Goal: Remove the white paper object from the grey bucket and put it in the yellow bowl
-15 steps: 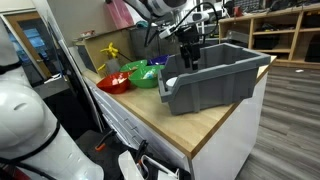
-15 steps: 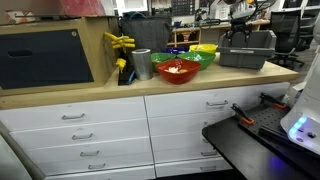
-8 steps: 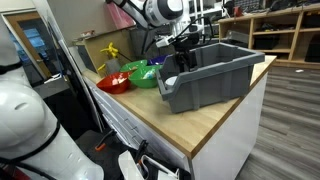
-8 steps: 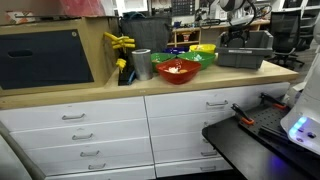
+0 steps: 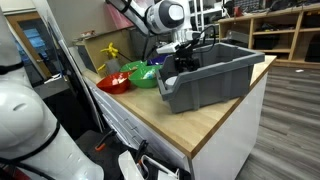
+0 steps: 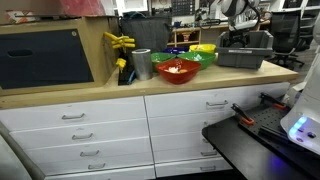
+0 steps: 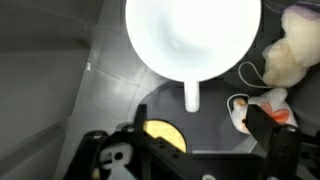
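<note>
While the tool (image 5: pixel 183 58) hangs inside the grey bucket (image 5: pixel 215 75) on the surface (image 5: pixel 190 125), its jaws stand wide apart — gripping nothing. In the wrist view the white paper object (image 7: pixel 190 40) lies on the bucket floor, just beyond the fingers (image 7: pixel 285 150) — untouched. The yellow bowl (image 6: pixel 203 48) stands near the bucket.

My arm (image 5: pixel 160 14) was white and rounded, dark at one joint; my gripper (image 5: pixel 185 64) was black, seemingly trailing cables.

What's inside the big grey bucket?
The wrist view shows the white paper object, a cream fluffy thing and something small and orange. In the second exterior view the walls of the grey bucket hide them.
</note>
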### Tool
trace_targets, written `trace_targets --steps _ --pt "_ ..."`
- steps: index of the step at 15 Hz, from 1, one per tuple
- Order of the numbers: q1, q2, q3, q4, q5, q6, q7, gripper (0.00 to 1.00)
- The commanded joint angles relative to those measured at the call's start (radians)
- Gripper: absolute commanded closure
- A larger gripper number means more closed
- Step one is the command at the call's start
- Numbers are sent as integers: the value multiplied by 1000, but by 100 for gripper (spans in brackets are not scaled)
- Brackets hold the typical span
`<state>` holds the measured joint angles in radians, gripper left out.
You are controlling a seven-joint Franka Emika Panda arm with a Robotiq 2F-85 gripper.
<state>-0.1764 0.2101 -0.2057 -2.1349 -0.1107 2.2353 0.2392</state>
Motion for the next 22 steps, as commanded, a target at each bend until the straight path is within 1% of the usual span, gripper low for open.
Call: trace_targets --steps 1,5,10,14,15,16,17,18,22 --pt "-12 -28 16 -36 57 66 -121 0" --pt "-11 -43 39 -53 141 102 -250 0" --pt "-15 -24 47 -62 159 119 -365 0" --pt "-26 -11 45 -74 170 126 -418 0" --pt "-28 -7 45 -78 173 136 -428 25" --pt "-31 -4 45 -81 175 142 -436 28" --pt "-33 -4 46 -87 175 157 -449 34" --pt "-35 -2 46 -91 175 171 -456 44" --pt "-41 -7 51 -116 177 206 -493 73"
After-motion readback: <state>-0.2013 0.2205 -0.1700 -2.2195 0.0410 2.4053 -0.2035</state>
